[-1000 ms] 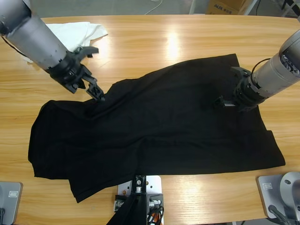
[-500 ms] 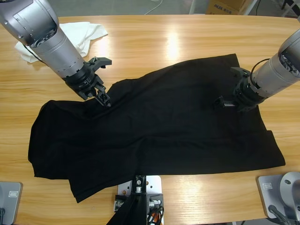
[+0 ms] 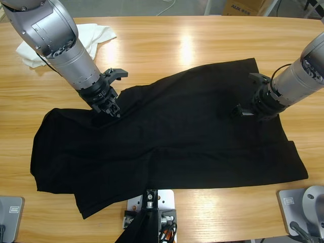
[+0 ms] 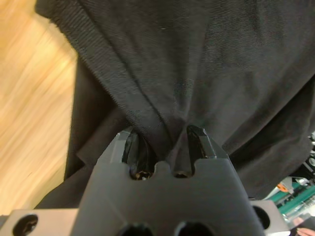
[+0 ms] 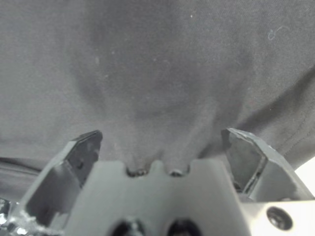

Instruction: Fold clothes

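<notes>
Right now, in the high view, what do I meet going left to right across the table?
White cloth → left pincer pinching the shirt edge → black T-shirt → right pincer open on the shirt.

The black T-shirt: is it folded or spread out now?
Mostly spread: the black T-shirt lies wide across the table, loosely creased, with no neat fold.

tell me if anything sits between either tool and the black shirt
Nothing visible does. The left tool is already pinched on a fold of the black shirt, and the right tool, jaws spread, presses straight into its fabric.
</notes>
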